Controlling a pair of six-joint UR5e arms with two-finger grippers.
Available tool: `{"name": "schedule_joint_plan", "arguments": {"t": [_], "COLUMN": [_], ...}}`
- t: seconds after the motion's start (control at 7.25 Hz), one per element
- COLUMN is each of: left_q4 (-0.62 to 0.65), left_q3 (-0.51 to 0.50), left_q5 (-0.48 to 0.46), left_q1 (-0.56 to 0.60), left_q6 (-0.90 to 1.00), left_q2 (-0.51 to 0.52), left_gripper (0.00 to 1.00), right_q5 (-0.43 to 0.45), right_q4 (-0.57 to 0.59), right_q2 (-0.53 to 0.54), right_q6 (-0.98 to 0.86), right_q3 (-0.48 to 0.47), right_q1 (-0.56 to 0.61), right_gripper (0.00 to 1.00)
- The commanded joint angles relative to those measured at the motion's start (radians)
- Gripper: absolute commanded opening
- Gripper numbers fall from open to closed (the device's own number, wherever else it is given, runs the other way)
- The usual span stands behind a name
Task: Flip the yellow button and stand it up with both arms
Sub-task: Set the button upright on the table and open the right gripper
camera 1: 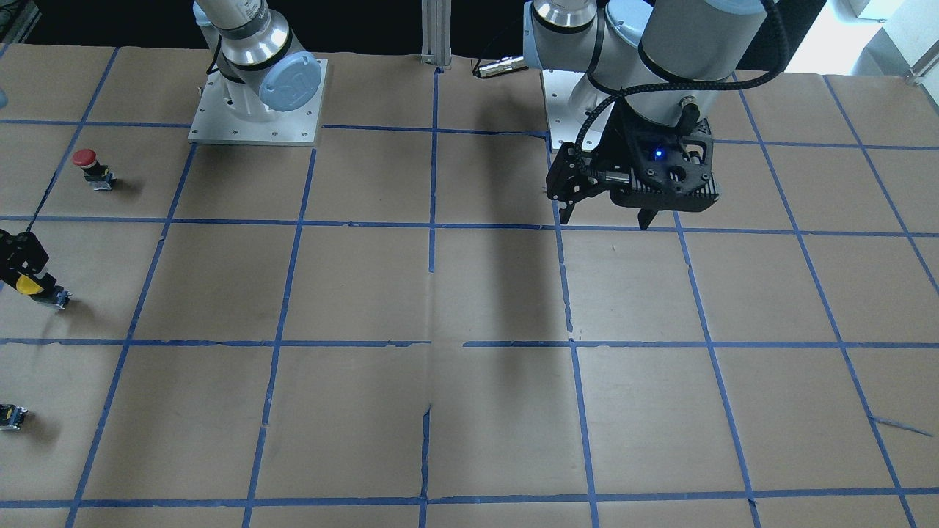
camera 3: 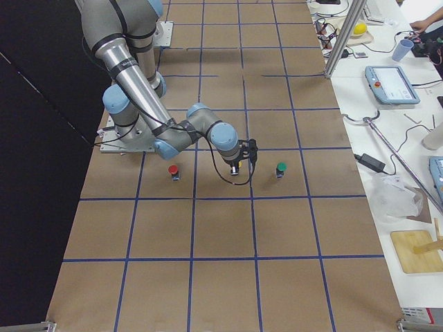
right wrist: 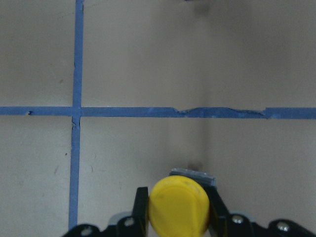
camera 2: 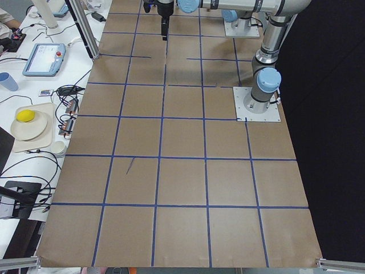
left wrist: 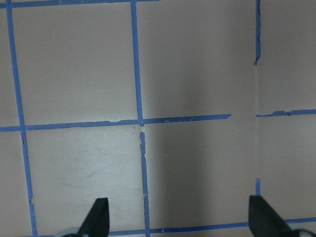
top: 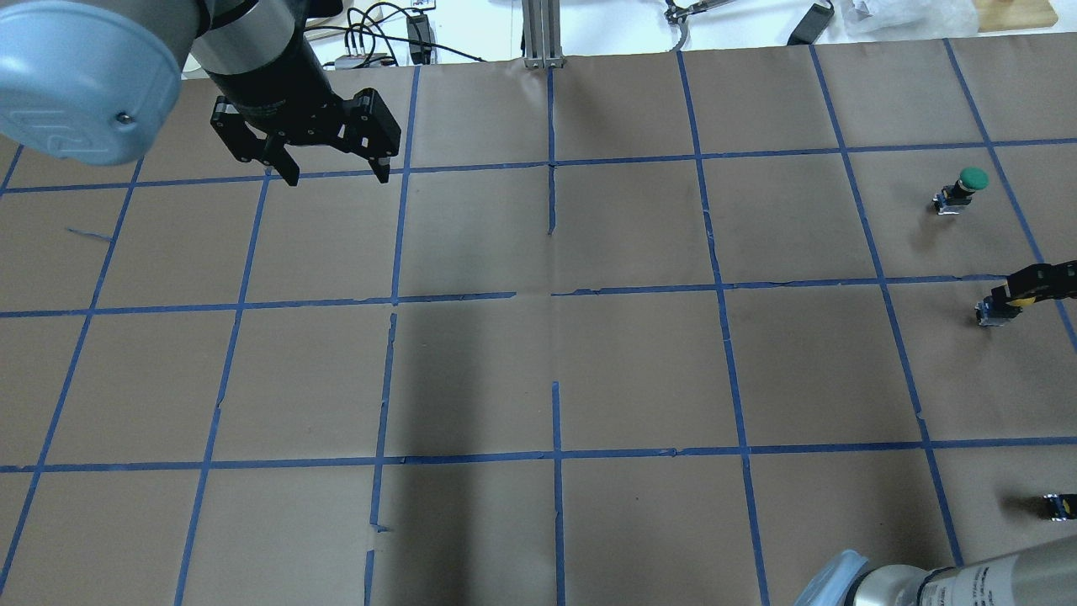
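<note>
The yellow button (right wrist: pixel 178 206) sits between my right gripper's (right wrist: pixel 178 219) fingers, which are shut on its cap. Its grey body points away toward the table. In the overhead view the right gripper (top: pixel 1020 296) is at the far right edge, with the button (top: pixel 994 312) low over the paper. In the front-facing view that gripper (camera 1: pixel 29 282) is at the left edge. My left gripper (top: pixel 336 174) is open and empty, high over the far left of the table. It also shows in the front-facing view (camera 1: pixel 606 218). Its wrist view shows only bare paper.
A red-capped button (camera 1: pixel 86 165) stands near the right arm's base plate (camera 1: pixel 257 132). A green-capped button (top: pixel 966 185) stands beyond the right gripper. A tiny dark part with a yellow spot (top: pixel 1058 505) lies nearer the robot. Brown paper with blue tape lines covers the table.
</note>
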State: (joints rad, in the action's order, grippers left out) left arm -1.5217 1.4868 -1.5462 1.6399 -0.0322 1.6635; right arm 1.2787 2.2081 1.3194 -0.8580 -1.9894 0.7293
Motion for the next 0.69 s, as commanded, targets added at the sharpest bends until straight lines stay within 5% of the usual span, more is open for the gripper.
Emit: {"name": "schedule_joint_plan", "arguments": {"t": [0.0, 0.55], "left_q4": [0.0, 0.0], "left_q3": [0.0, 0.001], "left_q5": [0.0, 0.0], "left_q1": [0.0, 0.0], "left_q6": [0.0, 0.0], "left_q2": [-0.001, -0.001], "left_gripper": [1.0, 1.0], "right_q5": [0.001, 0.004], "right_q4": [0.001, -0.031], "right_q2": [-0.003, 0.0], "right_q6": [0.0, 0.002], "right_q3": [0.0, -0.002], "right_q1": [-0.001, -0.001], "right_gripper": [0.18, 0.2]}}
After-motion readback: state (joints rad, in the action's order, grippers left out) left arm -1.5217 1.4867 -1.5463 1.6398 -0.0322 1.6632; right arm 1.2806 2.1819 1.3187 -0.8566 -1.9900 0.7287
